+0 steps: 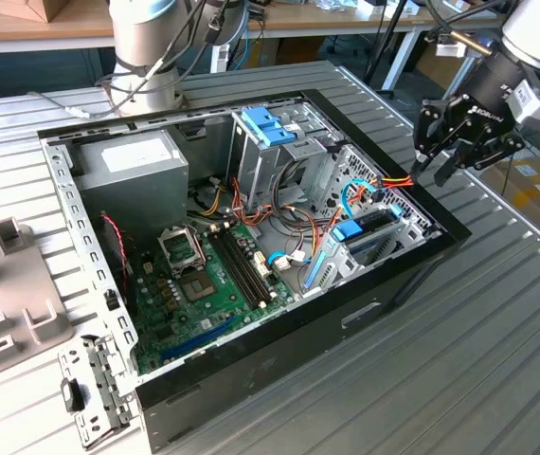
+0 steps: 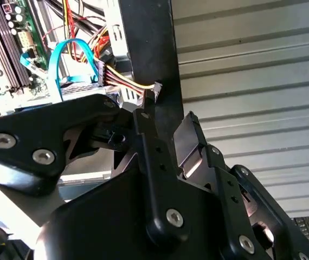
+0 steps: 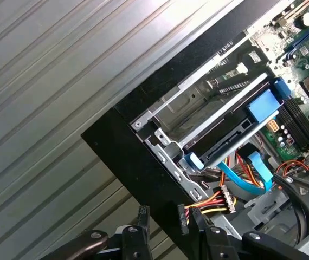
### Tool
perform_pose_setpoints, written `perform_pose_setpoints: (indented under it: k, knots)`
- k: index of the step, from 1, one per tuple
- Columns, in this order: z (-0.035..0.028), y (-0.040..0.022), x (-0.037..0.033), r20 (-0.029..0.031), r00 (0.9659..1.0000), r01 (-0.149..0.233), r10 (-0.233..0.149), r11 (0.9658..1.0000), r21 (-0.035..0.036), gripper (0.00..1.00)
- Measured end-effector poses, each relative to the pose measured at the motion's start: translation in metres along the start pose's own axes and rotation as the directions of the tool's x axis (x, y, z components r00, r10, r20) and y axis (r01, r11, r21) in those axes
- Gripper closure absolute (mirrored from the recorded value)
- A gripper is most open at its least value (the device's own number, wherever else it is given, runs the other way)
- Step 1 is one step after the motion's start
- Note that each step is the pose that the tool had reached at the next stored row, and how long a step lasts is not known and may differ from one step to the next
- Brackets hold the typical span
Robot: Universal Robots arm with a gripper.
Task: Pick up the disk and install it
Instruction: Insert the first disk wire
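In the exterior view, the disk (image 1: 369, 230) sits in its bay inside the case (image 1: 279, 332), near the exterior view's right. It looks heavy, stiff and easy to hurt; hold its blue side rails. The end effector (image 1: 461, 142) hangs above the case edge, open, holding nothing. In the first wrist view, the disk (image 3: 225, 130) lies in the metal bay.

A robotics lab or workshop is being shown: an opened computer case (image 1: 251, 246) is being kept on a ribbed metal table (image 1: 497, 360), with cluttered wooden workbenches (image 1: 346, 19) at twelve o'clock.
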State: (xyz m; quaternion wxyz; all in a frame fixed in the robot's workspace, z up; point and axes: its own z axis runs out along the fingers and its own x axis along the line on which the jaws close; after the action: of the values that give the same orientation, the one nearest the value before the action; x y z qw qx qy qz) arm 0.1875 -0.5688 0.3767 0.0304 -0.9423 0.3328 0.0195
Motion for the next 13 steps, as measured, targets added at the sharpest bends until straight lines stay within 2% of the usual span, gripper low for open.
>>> perform_pose_setpoints:
  k: [1, 3, 8, 13]
  knots:
    - [0.0016, -0.0007, -0.0005, 0.0014, 0.9997, 0.026, -0.026, 0.9997, -0.0011, 0.58]
    - [0.0044, -0.0032, -0.0025, 0.0032, 0.9986, 0.053, -0.053, 0.9986, -0.0018, 0.58]
    - [0.0101, -0.0076, -0.0059, 0.0057, 0.9972, 0.075, -0.075, 0.9972, -0.001, 0.58]
    - [0.0119, -0.0071, -0.0061, 0.0091, 0.9945, 0.104, -0.104, 0.9945, 0.0003, 0.58]
